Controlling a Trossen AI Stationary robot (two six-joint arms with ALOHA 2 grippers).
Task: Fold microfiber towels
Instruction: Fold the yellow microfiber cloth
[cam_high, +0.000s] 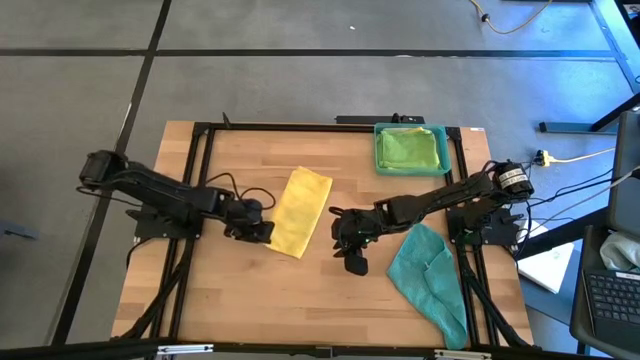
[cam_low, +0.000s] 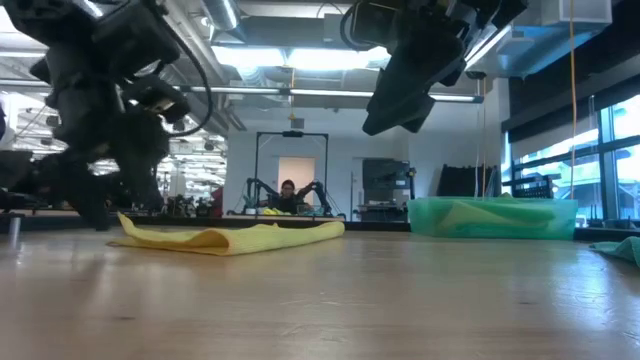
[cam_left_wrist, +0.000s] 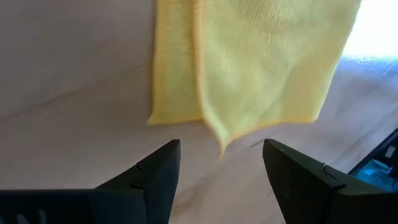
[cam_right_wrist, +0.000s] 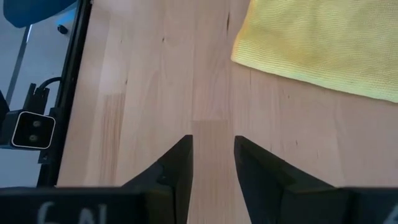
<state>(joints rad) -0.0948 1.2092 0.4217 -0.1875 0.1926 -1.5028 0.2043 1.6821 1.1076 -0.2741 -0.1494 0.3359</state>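
While the yellow towel (cam_high: 302, 211) lies folded in a long strip near the middle of the table (cam_high: 250, 290), the left gripper (cam_high: 262, 228) sits at its 9 o'clock side with fingers partly open, holding nothing. At the towel's 3 o'clock, the right gripper (cam_high: 352, 252) hangs over bare wood, fingers partly apart and empty. A teal towel (cam_high: 430, 275) lies crumpled at 5 o'clock, and a green towel (cam_high: 410, 148) rests in the tray (cam_high: 379, 150) at 1 o'clock. If a gripper pinches only the top layer, the fold could slide open. Dragging could also bunch the soft cloth.
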